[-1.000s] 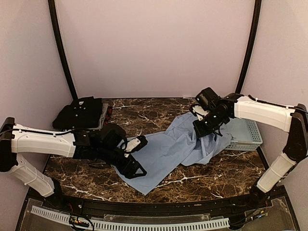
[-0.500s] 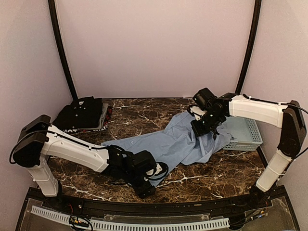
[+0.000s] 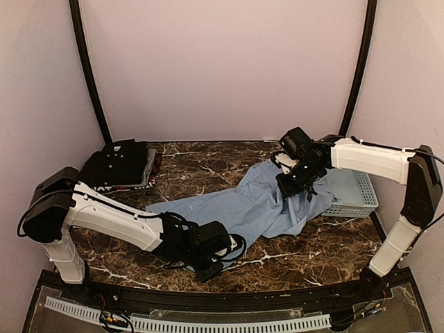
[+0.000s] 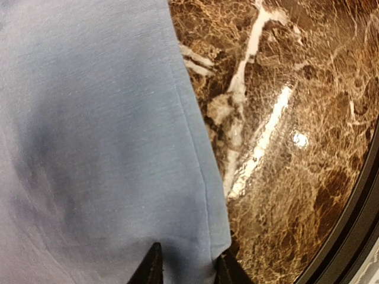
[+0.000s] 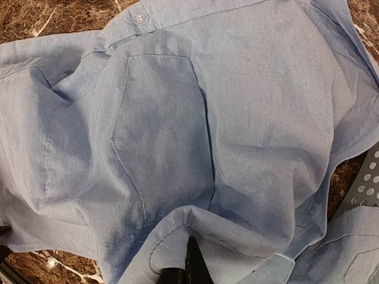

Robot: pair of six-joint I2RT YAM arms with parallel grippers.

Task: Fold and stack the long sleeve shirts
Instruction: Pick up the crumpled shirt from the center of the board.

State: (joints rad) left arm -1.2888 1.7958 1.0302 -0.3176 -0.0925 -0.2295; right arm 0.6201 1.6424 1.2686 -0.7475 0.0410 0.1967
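The light blue long sleeve shirt (image 3: 257, 205) lies spread and rumpled across the middle of the table, its right end against the basket. My left gripper (image 3: 210, 263) is low at the shirt's near hem corner (image 4: 207, 231). Its fingertips (image 4: 151, 269) stand a little apart astride that corner, with the cloth flat between them. My right gripper (image 3: 293, 182) is shut on a bunched fold of the shirt (image 5: 195, 228) near its button placket. The black long sleeve shirt (image 3: 118, 163) rests folded at the back left.
A pale blue lattice basket (image 3: 359, 194) stands at the right edge, partly under the shirt, and its holed wall (image 5: 368, 177) shows in the right wrist view. A patterned cloth (image 3: 154, 166) peeks from under the black shirt. The table's dark front rim (image 4: 355, 225) runs close to my left gripper.
My left arm came down to the shirt's near hem corner, and its jaws have narrowed there. The shirt's left side now lies spread out. The right gripper barely moved.
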